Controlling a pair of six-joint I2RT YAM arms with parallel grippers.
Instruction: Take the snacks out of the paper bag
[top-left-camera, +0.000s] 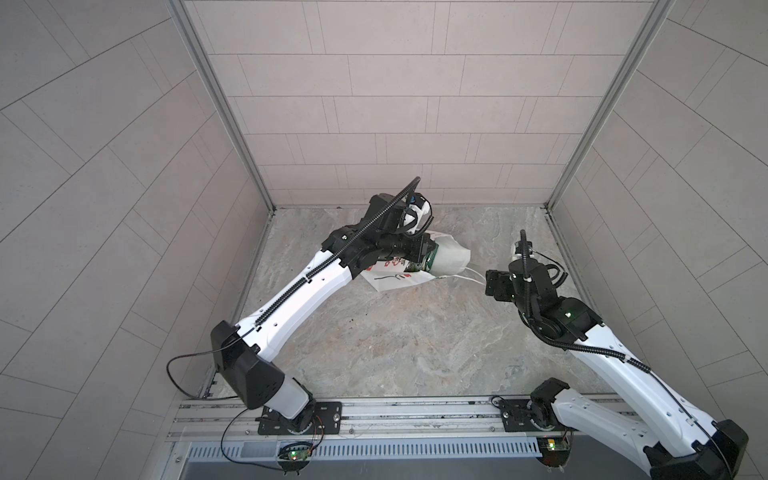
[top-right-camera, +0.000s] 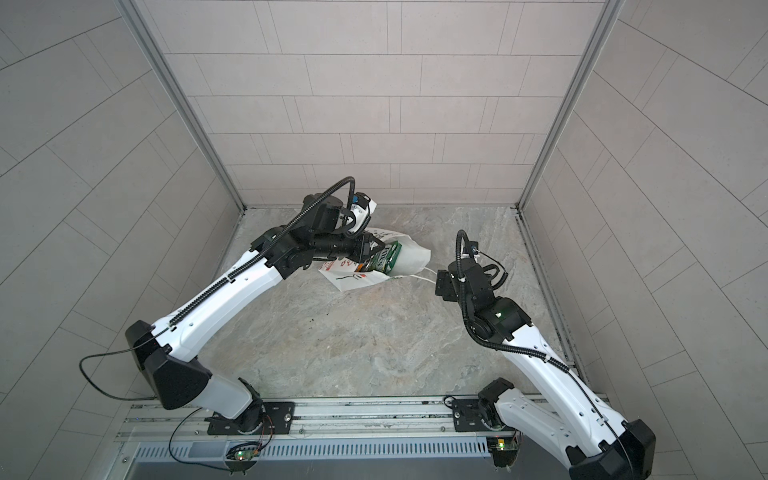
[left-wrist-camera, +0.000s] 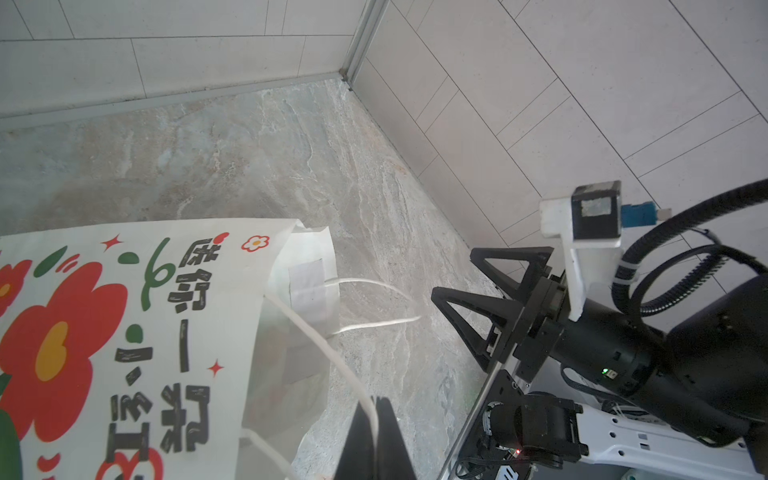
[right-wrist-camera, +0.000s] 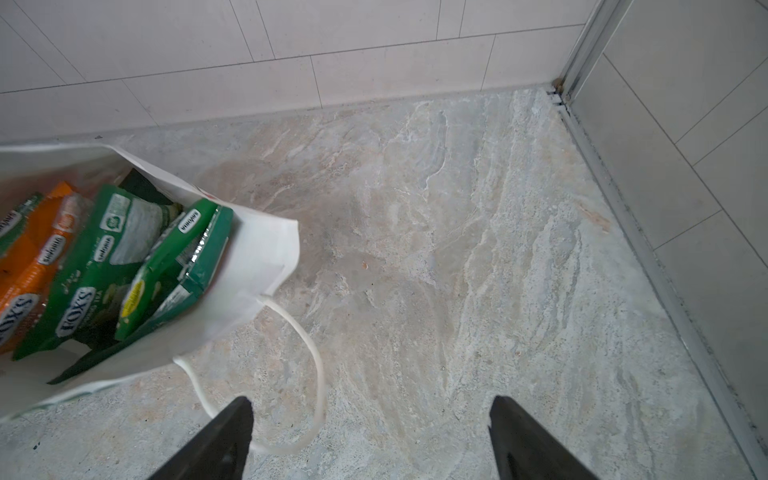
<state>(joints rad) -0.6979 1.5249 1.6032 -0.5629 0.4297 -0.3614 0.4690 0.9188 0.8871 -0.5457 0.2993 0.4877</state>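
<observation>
Table (top-left-camera: 395, 353): marble-look top, bare apart from the bag. No snack is out on it yet.

Paper bag (top-left-camera: 399, 282): far-middle of the table, lying tipped on its side. The mouth faces the R arm and the flower print faces up in the L wrist view (left-wrist-camera: 62, 345). The mouth gapes open.

Snacks: all inside the bag, bunched at the mouth. A green FOX'S packet (right-wrist-camera: 95, 282) is frontmost, w/ a second green packet (right-wrist-camera: 178, 257) leaning beside it nearer the rim. An orange packet (right-wrist-camera: 33, 257) sits on its other side. A dark green edge shows under them; can't ID it.

Left gripper (left-wrist-camera: 374, 440): clenched, pinching the cord handle (left-wrist-camera: 316, 340) above the bag. Judged to be holding the mouth up and open.

Right gripper (right-wrist-camera: 372, 401): jaws spread wide, holding nothing, low over the table just in front of the mouth. The second handle loop (right-wrist-camera: 316, 374) lies slack on the table by one fingertip.

Step in hand (judgement): bag is held open and the R arm is approaching for the first pick. Task barely begun.

Next move needs:
- R gripper goes into the mouth w/o snagging the loose loop.
- It closes on the top edge of the nearest green packet.
- It pulls out along the bag's axis while the L gripper keeps its hold.
- Risk: the glossy film may slip, or the bag may drag along.
</observation>
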